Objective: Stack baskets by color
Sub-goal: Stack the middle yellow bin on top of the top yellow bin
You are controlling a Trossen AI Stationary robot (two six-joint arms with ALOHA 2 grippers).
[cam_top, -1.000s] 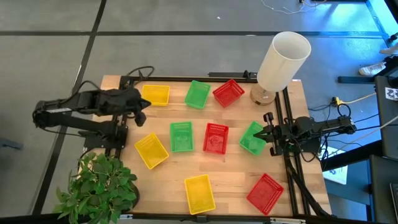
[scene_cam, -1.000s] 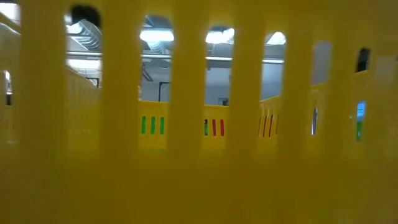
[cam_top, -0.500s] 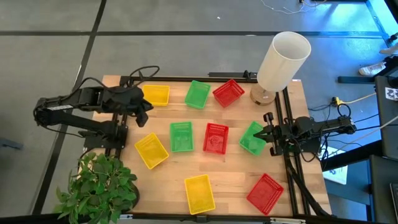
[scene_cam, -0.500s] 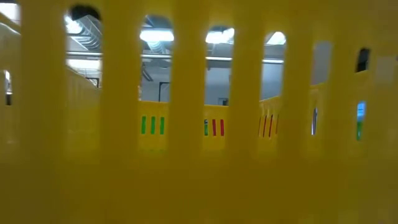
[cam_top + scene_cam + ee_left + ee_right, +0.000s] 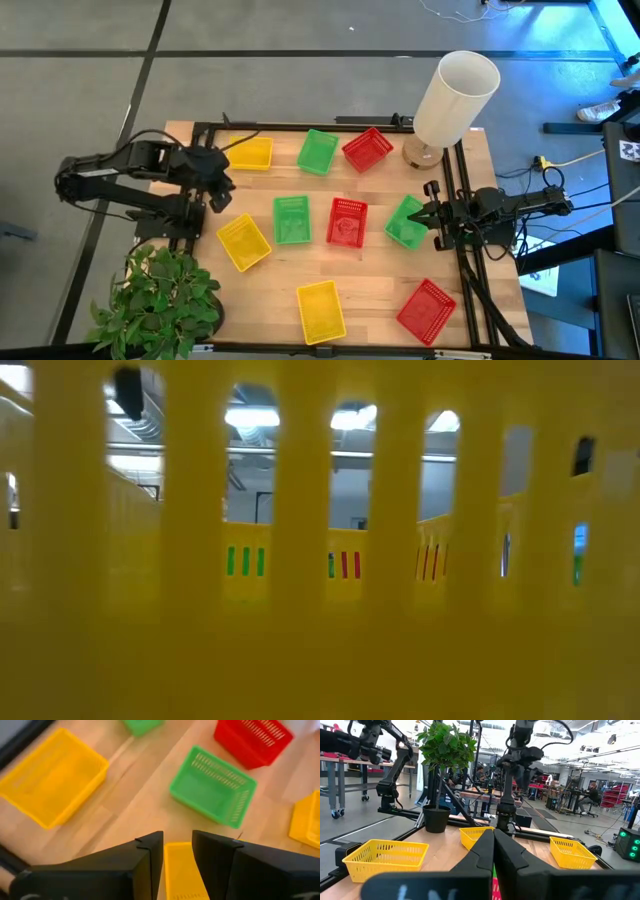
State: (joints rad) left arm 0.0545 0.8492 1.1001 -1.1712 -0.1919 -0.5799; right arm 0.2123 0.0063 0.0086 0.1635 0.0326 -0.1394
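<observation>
Nine mesh baskets lie singly on the wooden table, each bottom down. In the far row are a yellow (image 5: pixel 250 152), a green (image 5: pixel 317 150) and a red one (image 5: pixel 367 148). The middle row holds yellow (image 5: pixel 243 241), green (image 5: pixel 292 218), red (image 5: pixel 346 221) and green (image 5: pixel 407 222). Near the front edge lie yellow (image 5: pixel 320 311) and red (image 5: pixel 426 311). My left gripper (image 5: pixel 218 196) hovers open at the table's left edge, slanting down, and the middle-row yellow basket (image 5: pixel 180 870) shows through its gap. My right gripper (image 5: pixel 430 216) is shut beside the right green basket.
A tall white cylinder (image 5: pixel 455 100) stands on a round base at the far right corner. A potted plant (image 5: pixel 160 305) sits at the near left corner. The front yellow basket's wall (image 5: pixel 320 650) fills the low view. Bare wood lies between the basket rows.
My left gripper has tipped further downward over the table's left edge, and its tip has drawn back a little toward that edge. No basket has moved.
</observation>
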